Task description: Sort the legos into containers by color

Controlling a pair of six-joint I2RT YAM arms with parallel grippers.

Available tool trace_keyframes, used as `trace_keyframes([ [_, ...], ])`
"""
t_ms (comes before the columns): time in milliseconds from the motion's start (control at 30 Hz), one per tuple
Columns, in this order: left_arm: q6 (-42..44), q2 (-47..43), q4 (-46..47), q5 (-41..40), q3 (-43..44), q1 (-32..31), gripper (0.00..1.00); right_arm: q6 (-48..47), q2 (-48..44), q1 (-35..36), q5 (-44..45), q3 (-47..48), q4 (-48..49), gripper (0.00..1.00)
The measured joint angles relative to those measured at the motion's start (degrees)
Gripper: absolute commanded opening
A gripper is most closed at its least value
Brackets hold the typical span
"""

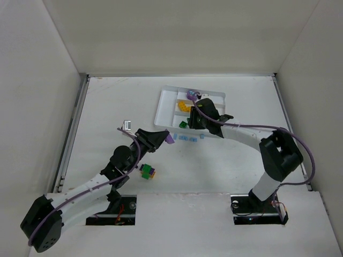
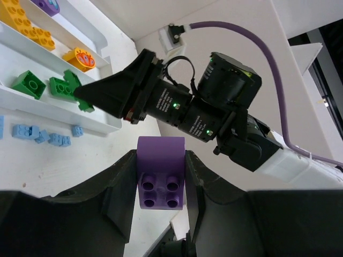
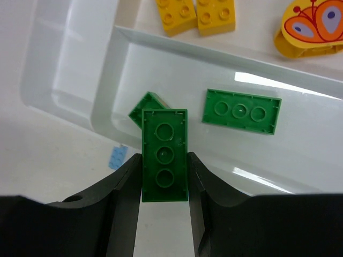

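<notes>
Right now two bricks are gripped, one per arm. The left gripper (image 2: 161,156) is closed partway on one purple brick (image 2: 161,184), a finger pressed to each side and four studs facing the wrist camera. It hangs over the table (image 1: 107,107), just beside the near corner of the white tray (image 1: 166,110). The right gripper (image 3: 164,159) clamps one green brick (image 3: 164,136) in the same way, its underside with three round sockets turned up, held over the near wall of the tray's nearest narrow compartment.

That compartment holds two more greens, which makes three in all. One is a flat green brick (image 3: 241,111) lying apart. The other is a half-hidden green brick (image 3: 142,108) under the held one, and I cannot tell whether the two touch. The next compartment has two yellow bricks (image 3: 172,15) side by side and one rounded yellow-orange piece (image 3: 313,29) with a printed pattern. One purple piece (image 1: 191,95) lies at the tray's far end.

On the table along the tray's near wall, four pale blue bricks (image 2: 25,131) lie in a loose row, with a fifth cut off by the frame edge. One mixed clump (image 1: 147,171) of green, yellow and purple sits well apart, near the left arm.
</notes>
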Motion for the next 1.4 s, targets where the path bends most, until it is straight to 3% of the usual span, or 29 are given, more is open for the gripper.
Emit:
trace_keyframes([
  [200,1.6,2.4,-0.7,-1.6,2.1,0.0,0.20,-4.5,3.9,-0.3,0.9,3.5,-4.1,0.42],
  [400,2.4,7.4,-1.9,-4.2,5.3,0.2,0.20,-6.4,6.2,-0.7,1.8,6.1,-4.2,0.63],
  [567,2.9,13.7,-3.3,-6.7,9.9,1.0,0.20,-6.3,5.2,-0.9,2.3,5.1,-2.1,0.69],
  [733,3.6,23.6,-4.0,-9.7,17.9,2.4,0.20,-3.5,-5.4,-1.6,3.2,-4.4,3.2,0.67],
  [1033,4.7,51.8,-10.2,-14.2,43.2,5.5,0.20,4.6,-29.7,-3.7,7.6,-27.3,15.1,0.66],
  [1233,5.3,67.5,-16.3,-16.2,59.9,7.6,0.21,7.0,-36.9,-3.2,8.3,-33.0,15.5,0.66],
  [1400,7.2,75.6,-21.6,-18.0,71.0,8.5,0.22,8.2,-42.4,-2.0,8.2,-35.5,15.9,0.66],
])
